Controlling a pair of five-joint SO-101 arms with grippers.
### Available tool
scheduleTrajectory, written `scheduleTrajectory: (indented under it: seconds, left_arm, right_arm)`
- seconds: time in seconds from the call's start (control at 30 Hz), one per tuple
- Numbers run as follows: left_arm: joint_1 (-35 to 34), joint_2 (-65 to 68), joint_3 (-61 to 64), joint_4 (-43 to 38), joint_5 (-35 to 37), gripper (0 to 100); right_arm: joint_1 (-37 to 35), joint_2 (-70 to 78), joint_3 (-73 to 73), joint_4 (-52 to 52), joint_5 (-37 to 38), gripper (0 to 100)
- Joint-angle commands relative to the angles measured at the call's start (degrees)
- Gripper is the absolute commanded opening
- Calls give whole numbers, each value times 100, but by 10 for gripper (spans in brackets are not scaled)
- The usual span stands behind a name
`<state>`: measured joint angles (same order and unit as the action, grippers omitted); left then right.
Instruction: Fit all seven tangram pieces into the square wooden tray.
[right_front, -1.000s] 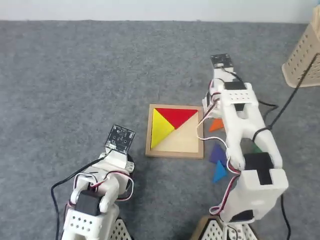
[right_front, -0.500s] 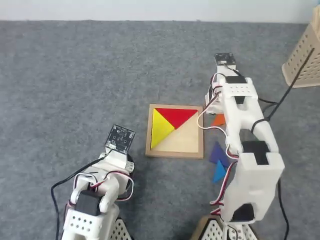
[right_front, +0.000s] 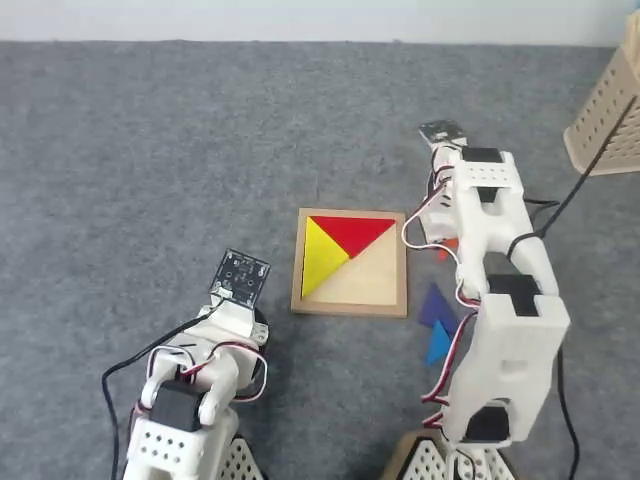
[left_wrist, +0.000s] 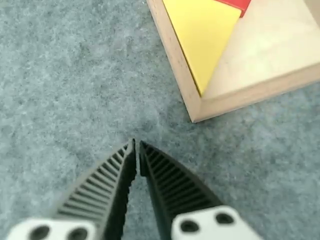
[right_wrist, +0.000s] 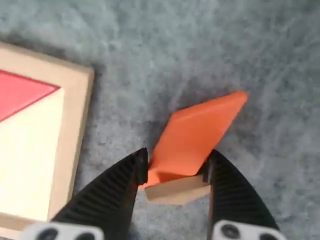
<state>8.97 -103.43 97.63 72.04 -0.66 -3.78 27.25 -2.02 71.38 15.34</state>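
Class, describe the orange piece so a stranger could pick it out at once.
Find the square wooden tray on the grey carpet. Just outside its rim, near the red triangle, the right tool grips the orange piece. It alone is orange; the purple piece and blue piece lie loose nearby.

Between the ribbed black plastic fingers of the right pincer (right_wrist: 177, 154) an orange piece (right_wrist: 197, 132) is held — painted smooth and matt on top, with bare pale wood along its edge. Beside the pincer, the unvarnished wooden rim of the tray (right_wrist: 75, 125) is seen on rough, fuzzy grey carpet (right_wrist: 225, 45).
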Motion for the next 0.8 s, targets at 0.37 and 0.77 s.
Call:
scheduleTrajectory:
  seconds: [0.37,0.77]
  left_arm:
    - [18,-114,-110,35,35,12]
    - [18,-114,-110,35,35,12]
  right_arm:
    - [57,-453,-246,48,-35,6]
    - [-567,-3547,1987,-215,-88,7]
